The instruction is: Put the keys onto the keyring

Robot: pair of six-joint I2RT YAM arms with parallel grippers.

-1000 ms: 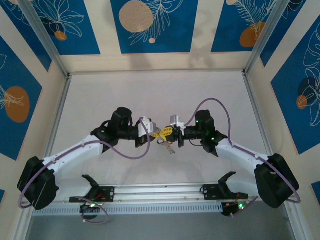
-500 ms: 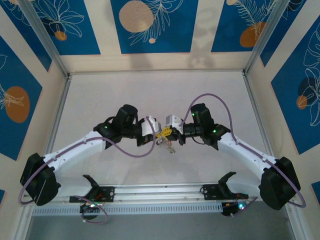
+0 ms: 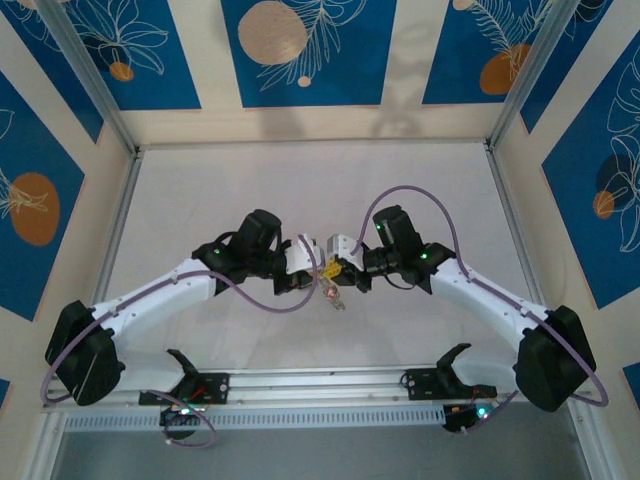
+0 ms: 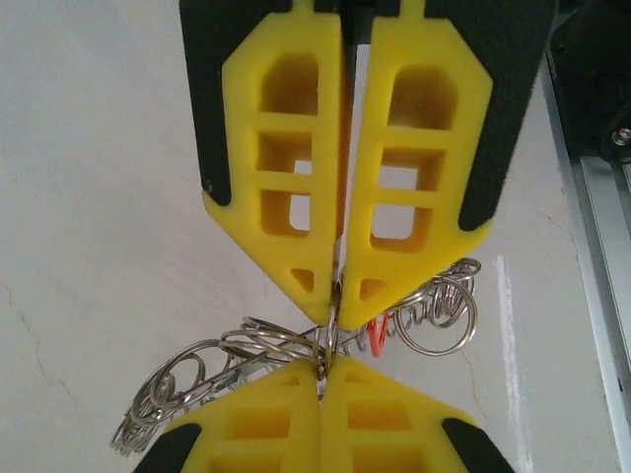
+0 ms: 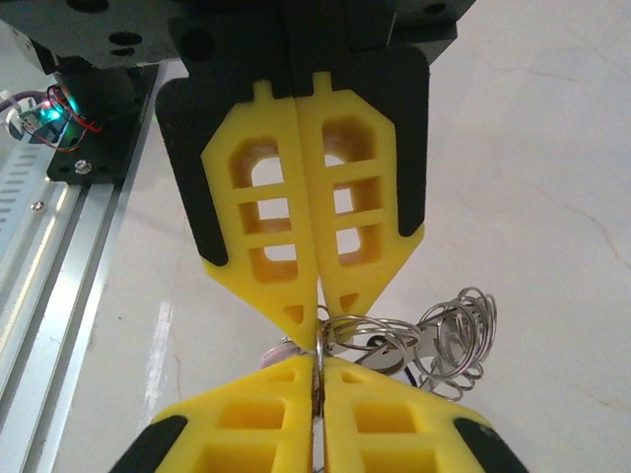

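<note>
Keyring [image 4: 261, 345] gripped from both sides, left jaws clamped tight on it, right jaws pinching it too

From above I see both arms reaching in from the near corners and meeting tip to tip over the middle of the pale surface [image 3: 300, 180]. The left gripper [image 3: 321, 271] and the right gripper [image 3: 338, 268] touch at their yellow fingers [image 3: 331, 268]. The keyring [image 3: 333, 294] shows as a small silvery tangle just on the near side of that meeting point. A purple cable [image 3: 262, 303] loops off each wrist.
</note>
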